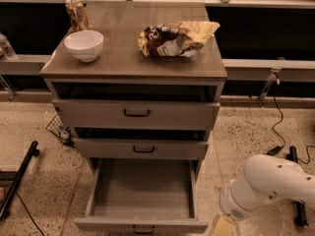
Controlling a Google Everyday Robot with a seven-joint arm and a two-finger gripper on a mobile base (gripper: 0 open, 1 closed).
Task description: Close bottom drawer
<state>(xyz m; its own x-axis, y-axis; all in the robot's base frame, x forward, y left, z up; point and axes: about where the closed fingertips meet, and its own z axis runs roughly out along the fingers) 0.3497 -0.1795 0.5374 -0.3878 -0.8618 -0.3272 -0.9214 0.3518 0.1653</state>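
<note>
The bottom drawer [141, 194] of the grey-brown cabinet is pulled far out and empty; its front panel [140, 225] sits at the bottom edge of the view, with only the top of its black handle [143, 228] showing. The middle drawer [141, 149] and top drawer [136, 114] above it stand slightly out. My white arm [268, 185] reaches in from the lower right. My gripper [222, 227] is at the bottom edge, just right of the drawer's front corner, mostly cut off by the frame.
On the cabinet top [123, 58] sit a white bowl [84, 44], a can [77, 14] and a crumpled snack bag [175, 37]. A black stand leg [17, 178] lies on the floor at left. Cables [280, 127] run on the floor at right.
</note>
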